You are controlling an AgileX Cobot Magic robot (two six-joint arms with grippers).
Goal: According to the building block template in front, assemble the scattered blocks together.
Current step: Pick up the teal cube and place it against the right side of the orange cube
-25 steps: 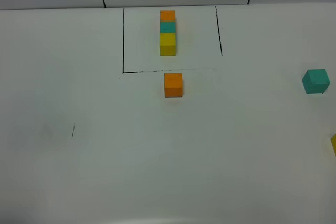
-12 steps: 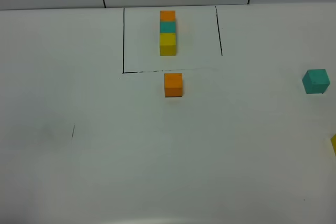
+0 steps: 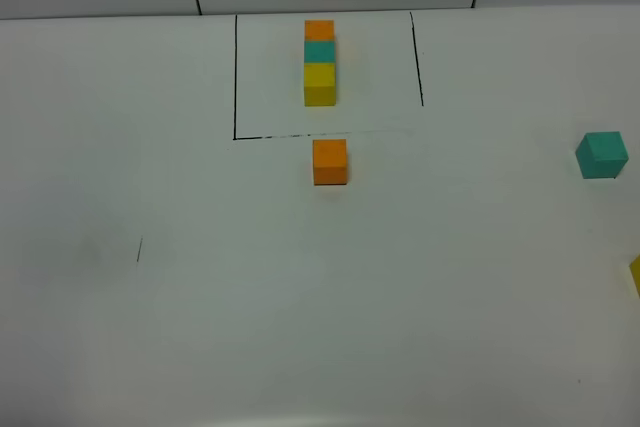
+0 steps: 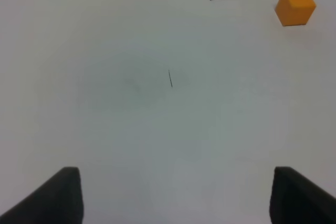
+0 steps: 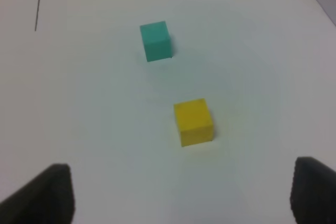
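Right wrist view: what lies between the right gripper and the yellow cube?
Nothing; that view shows only bare table between the right gripper and the yellow cube. The teal cube lies beyond.

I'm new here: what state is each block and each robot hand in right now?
Building block template: three cubes joined in a row inside the drawn frame.
Orange cube: loose, just outside the frame, untouched.
Teal cube: loose, standing alone.
Yellow cube: loose, apart from the teal cube.
Left gripper: fingers open, empty.
Right gripper: fingers open, empty.
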